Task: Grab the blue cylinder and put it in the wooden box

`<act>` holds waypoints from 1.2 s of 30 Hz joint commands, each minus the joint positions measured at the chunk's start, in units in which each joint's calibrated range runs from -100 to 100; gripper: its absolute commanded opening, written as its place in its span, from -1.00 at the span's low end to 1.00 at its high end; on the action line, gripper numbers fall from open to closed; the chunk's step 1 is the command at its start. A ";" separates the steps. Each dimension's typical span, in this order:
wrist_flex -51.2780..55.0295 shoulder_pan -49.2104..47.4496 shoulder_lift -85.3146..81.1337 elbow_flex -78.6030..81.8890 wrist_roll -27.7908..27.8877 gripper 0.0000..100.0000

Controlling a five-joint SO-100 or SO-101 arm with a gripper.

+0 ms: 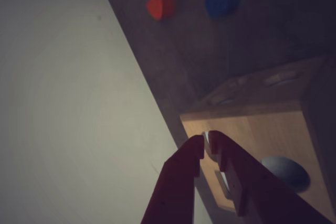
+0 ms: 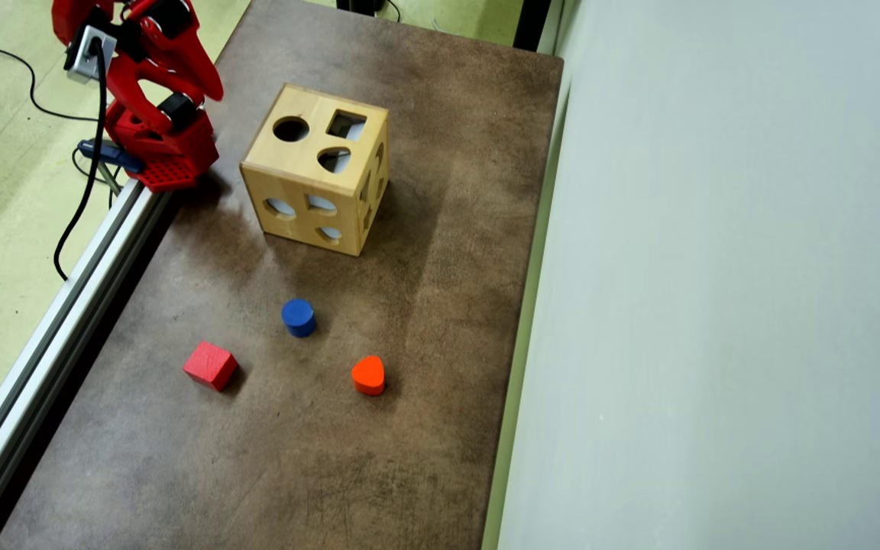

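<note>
In the overhead view the red arm (image 2: pixel 151 84) sits folded at the top left corner of the brown surface (image 2: pixel 425 321), its base just beside an aluminium rail (image 2: pixel 50 336) that runs along the surface's left edge, with black cables (image 2: pixel 66 206) trailing over the pale green floor. The wooden box (image 2: pixel 316 169) stands to the right of the arm's base, near it but apart, showing a round, a square and a heart-like hole in its top face and more cut-outs in its side faces. The blue cylinder (image 2: pixel 299 317) stands upright on the surface below the box in this view, well apart from it and from the arm. The red cube (image 2: pixel 211 365) lies lower and to the left of the cylinder, and the orange-red heart block (image 2: pixel 368 375) lower and to the right; none of the three blocks touch. A pale grey wall (image 2: pixel 715 305) borders the surface on the right. In the wrist view the pincer (image 1: pixel 208 141) enters from the bottom edge, its two dark red fingers drawn nearly together at the tips with only a thin gap between them, holding nothing. The box (image 1: pixel 262 129) fills the lower right just behind those tips. Far off at the top, blurred, sit the blue cylinder (image 1: pixel 222 1) and, left of it, a red-orange block (image 1: pixel 160 6) whose shape I cannot tell.
</note>
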 commanded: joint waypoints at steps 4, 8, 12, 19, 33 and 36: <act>-9.04 5.00 16.59 -1.42 0.34 -0.94; -9.04 5.00 26.27 -2.32 0.34 -0.94; -9.12 5.00 32.04 -2.32 0.34 -0.94; -9.12 5.00 33.40 -2.41 0.44 -0.94; -17.80 7.52 43.85 -2.50 1.71 -0.93; -17.88 7.52 46.14 -2.50 4.05 -0.93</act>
